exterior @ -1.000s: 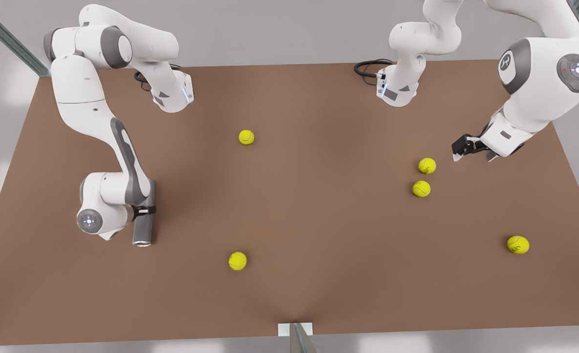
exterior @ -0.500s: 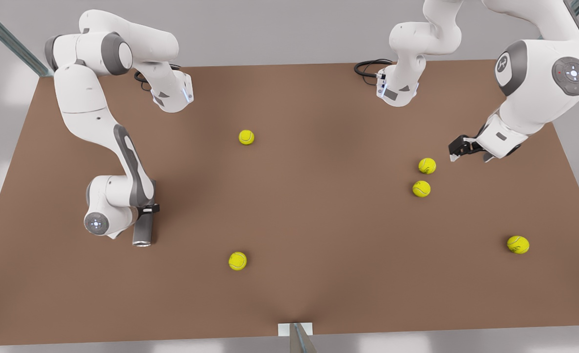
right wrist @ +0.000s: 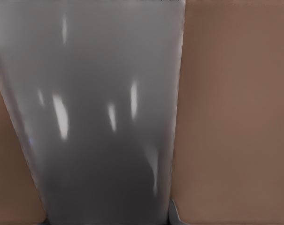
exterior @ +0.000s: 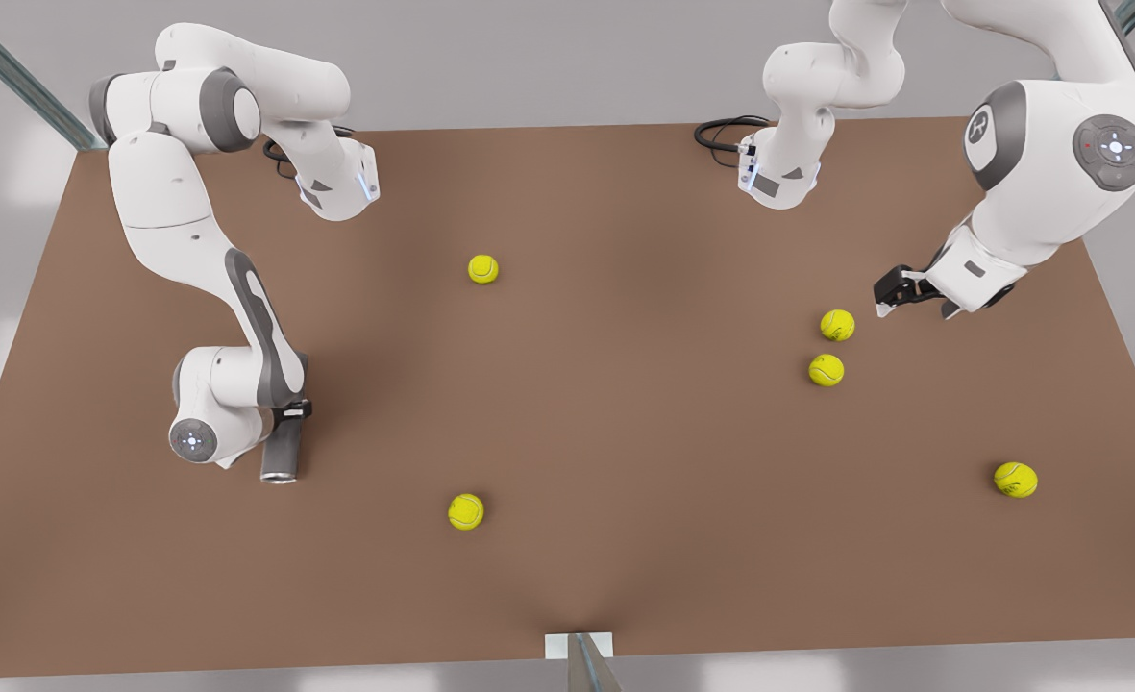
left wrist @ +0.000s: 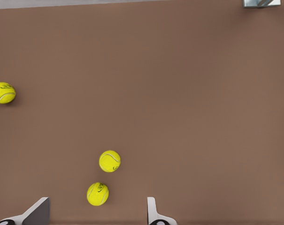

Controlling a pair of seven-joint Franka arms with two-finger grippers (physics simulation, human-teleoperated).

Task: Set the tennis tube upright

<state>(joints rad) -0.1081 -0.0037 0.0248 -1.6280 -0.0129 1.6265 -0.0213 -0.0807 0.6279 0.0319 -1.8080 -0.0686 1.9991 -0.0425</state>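
The tennis tube (exterior: 281, 452) is dark grey with a silvery rim. Five tennis balls (exterior: 482, 268) are bright yellow with pale seams. The counter (exterior: 625, 481) is plain brown. Both arms are white with grey joints, their grippers black.

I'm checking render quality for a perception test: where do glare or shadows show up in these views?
Right wrist view: white streaky highlights run along the grey tennis tube. Front view: soft dark patches shade the brown table, deepest near its middle and front edge. Left wrist view: evenly lit, small shadows under the tennis balls.
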